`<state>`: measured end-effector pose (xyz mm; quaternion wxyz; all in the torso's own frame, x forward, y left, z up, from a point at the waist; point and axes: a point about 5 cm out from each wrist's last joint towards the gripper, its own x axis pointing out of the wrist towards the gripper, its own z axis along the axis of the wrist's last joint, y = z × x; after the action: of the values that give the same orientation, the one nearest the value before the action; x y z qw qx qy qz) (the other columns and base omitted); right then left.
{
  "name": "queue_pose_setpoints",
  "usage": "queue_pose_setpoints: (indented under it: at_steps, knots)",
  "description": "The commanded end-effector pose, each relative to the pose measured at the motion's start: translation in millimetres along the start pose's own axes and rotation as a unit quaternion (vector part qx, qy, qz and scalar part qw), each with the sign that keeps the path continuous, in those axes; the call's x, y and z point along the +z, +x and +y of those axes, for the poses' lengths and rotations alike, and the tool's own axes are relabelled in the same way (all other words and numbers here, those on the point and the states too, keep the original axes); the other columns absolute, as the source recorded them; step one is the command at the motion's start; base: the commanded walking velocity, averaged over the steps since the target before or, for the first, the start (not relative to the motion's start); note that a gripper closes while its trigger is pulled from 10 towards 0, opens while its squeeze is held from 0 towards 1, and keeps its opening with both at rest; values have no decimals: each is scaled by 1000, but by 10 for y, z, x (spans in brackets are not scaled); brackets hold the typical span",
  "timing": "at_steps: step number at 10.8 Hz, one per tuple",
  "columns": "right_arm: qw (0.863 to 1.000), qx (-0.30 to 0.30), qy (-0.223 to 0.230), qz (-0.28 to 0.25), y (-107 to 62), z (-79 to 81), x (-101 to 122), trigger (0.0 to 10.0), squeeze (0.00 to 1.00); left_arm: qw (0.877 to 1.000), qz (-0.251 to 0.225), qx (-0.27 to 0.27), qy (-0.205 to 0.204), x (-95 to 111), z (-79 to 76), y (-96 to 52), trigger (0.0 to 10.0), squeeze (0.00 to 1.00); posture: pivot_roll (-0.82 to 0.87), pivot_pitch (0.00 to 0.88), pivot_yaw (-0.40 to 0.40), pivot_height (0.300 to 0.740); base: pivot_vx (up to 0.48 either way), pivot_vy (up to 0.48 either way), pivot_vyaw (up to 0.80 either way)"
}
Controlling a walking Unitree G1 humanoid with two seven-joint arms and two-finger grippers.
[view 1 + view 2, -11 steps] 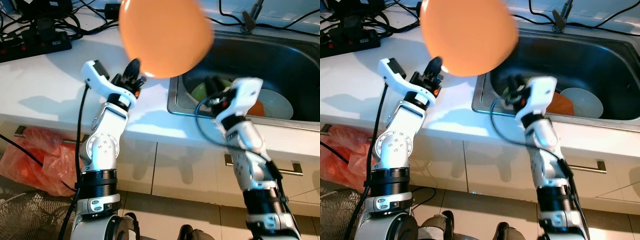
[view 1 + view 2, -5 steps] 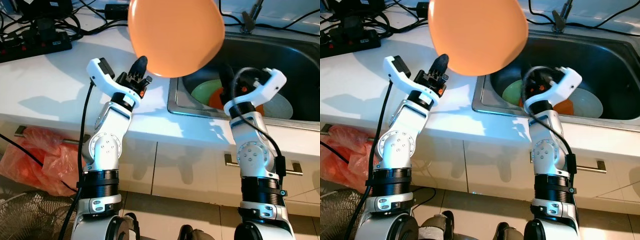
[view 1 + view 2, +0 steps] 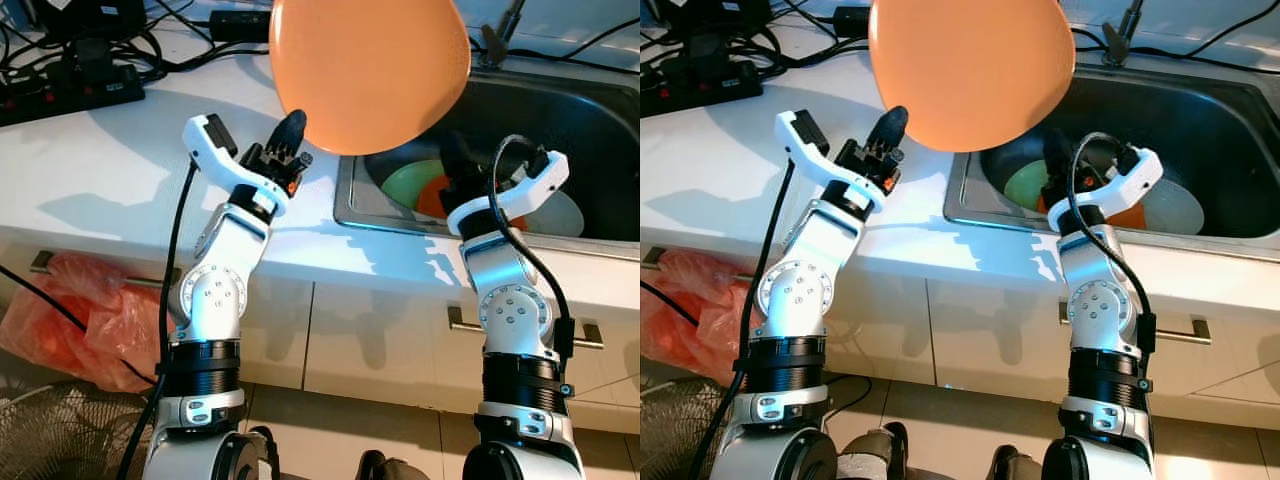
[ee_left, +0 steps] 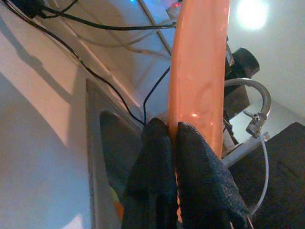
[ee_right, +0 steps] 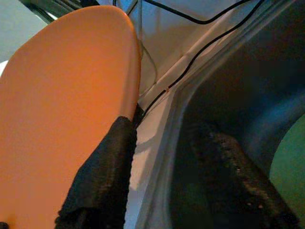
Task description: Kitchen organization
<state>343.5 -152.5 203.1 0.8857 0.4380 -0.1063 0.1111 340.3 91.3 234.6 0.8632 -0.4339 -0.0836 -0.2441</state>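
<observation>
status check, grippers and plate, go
Left gripper shut on orange plate, held above counter edge. Right gripper open over sink. Nothing blocking.

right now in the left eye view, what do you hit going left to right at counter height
black power strip → left pincer gripping the orange plate → sink rim → green plate → right pincer → pale plate
</observation>
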Motion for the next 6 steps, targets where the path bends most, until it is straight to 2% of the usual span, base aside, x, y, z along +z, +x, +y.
queue_pose_setpoints:
  at_steps: [1, 2, 3, 6]
  knots:
    - [1000, 6, 8, -15, 9, 49, 90, 10000, 1000, 998, 3, -47, -36, -135, -227, 59, 10000, 0, 181, 146, 1, 740, 0, 0, 0]
    - [1000, 6, 23, -13, 8, 46, 96, 10000, 690, 998, 7, -49, -37, -147, -238, 64, 10000, 0, 185, 150, -1, 740, 0, 0, 0]
    - [999, 9, 33, -11, 2, 42, 91, 10000, 0, 998, 10, -50, -37, -154, -241, 63, 10000, 0, 188, 153, -1, 740, 0, 0, 0]
    - [998, 23, 53, -6, 4, 71, 78, 10000, 0, 998, 14, -54, -37, -161, -249, 61, 10000, 0, 190, 155, -2, 740, 0, 0, 0]
